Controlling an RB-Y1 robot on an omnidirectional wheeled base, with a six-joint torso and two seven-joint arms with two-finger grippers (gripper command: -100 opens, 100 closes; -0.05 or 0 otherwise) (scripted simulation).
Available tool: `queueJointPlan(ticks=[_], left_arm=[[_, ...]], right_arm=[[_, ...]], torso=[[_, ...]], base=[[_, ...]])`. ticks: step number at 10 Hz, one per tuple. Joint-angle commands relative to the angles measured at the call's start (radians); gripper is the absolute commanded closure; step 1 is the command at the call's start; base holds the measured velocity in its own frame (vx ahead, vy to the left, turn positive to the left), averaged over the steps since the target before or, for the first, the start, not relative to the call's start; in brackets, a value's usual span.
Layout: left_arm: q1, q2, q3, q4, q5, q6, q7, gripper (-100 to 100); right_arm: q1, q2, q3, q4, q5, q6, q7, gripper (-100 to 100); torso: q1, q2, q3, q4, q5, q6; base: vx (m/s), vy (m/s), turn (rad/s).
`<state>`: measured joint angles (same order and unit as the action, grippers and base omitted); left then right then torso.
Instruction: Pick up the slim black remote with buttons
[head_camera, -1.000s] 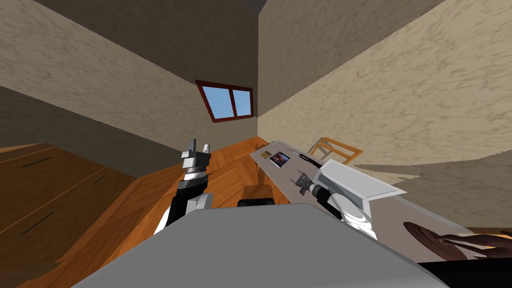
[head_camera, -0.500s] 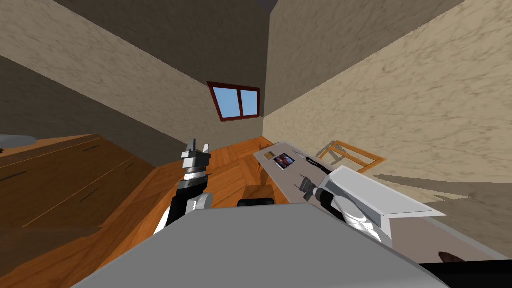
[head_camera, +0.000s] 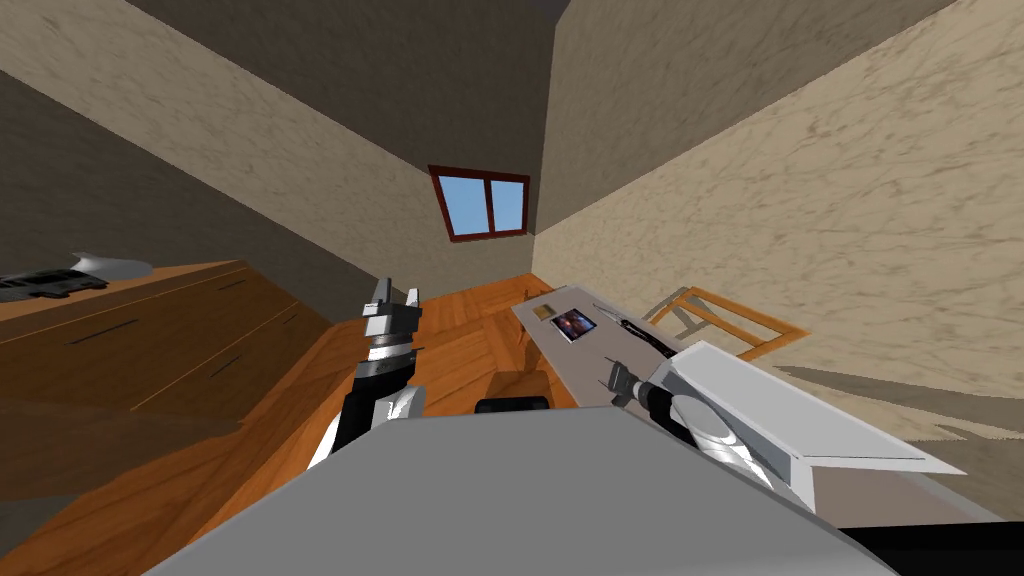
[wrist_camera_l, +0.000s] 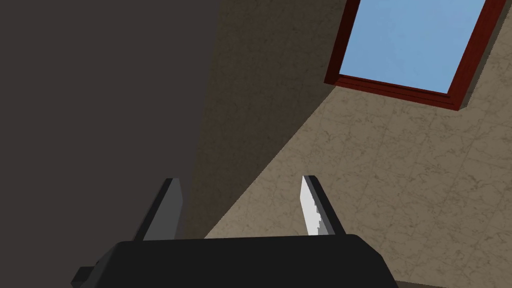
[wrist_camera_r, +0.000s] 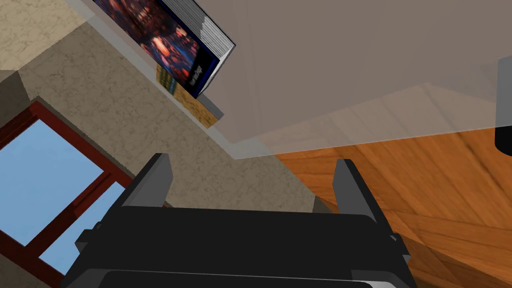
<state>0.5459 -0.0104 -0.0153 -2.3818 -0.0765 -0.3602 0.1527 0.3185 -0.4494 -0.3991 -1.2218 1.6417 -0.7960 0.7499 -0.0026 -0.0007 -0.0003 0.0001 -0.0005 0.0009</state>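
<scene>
Black remote (head_camera: 645, 336) beyond right tool (head_camera: 611, 374)

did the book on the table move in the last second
No. The book still lies at the far end of the table, between the small tan item and the remote; the shift is my own turn.

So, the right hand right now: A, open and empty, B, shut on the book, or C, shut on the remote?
A: the right hand has its fingers apart with nothing between them, by the grey table's corner; the black remote lies untouched on the table.
</scene>
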Motion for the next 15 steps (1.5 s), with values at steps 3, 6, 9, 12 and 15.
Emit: queueJointPlan(ticks=[3, 6, 9, 12, 15], left_arm=[[0.0, 0.0, 0.0, 0.0, 0.0, 0.0, 0.0, 0], [0.0, 0.0, 0.0, 0.0, 0.0, 0.0, 0.0, 0], [0.0, 0.0, 0.0, 0.0, 0.0, 0.0, 0.0, 0], [0.0, 0.0, 0.0, 0.0, 0.0, 0.0, 0.0, 0], [0.0, 0.0, 0.0, 0.0, 0.0, 0.0, 0.0, 0]], right_arm=[[-0.016, -0.01, -0.033, 0.08, 0.093, -0.018, 0.071, -100], [-0.024, -0.018, -0.053, 0.147, 0.168, -0.027, 0.105, -100], [-0.04, -0.032, -0.089, 0.219, 0.262, -0.042, 0.171, -100], [-0.048, -0.038, -0.106, 0.281, 0.339, -0.048, 0.202, -100], [-0.055, -0.043, -0.122, 0.333, 0.403, -0.053, 0.231, -100]], torso=[[0.0, 0.0, 0.0, 0.0, 0.0, 0.001], [-0.001, 0.0, 0.0, 0.0, 0.0, 0.0], [-0.001, 0.001, 0.0, 0.0, 0.0, 0.002], [0.0, 0.0, 0.0, 0.0, 0.0, 0.002], [-0.001, 0.0, 0.0, 0.0, 0.0, 0.001]], base=[[-0.008, -0.028, 0.154], [-0.017, -0.036, 0.19], [-0.024, -0.036, 0.193], [-0.017, -0.021, 0.107], [-0.024, -0.033, 0.137]])
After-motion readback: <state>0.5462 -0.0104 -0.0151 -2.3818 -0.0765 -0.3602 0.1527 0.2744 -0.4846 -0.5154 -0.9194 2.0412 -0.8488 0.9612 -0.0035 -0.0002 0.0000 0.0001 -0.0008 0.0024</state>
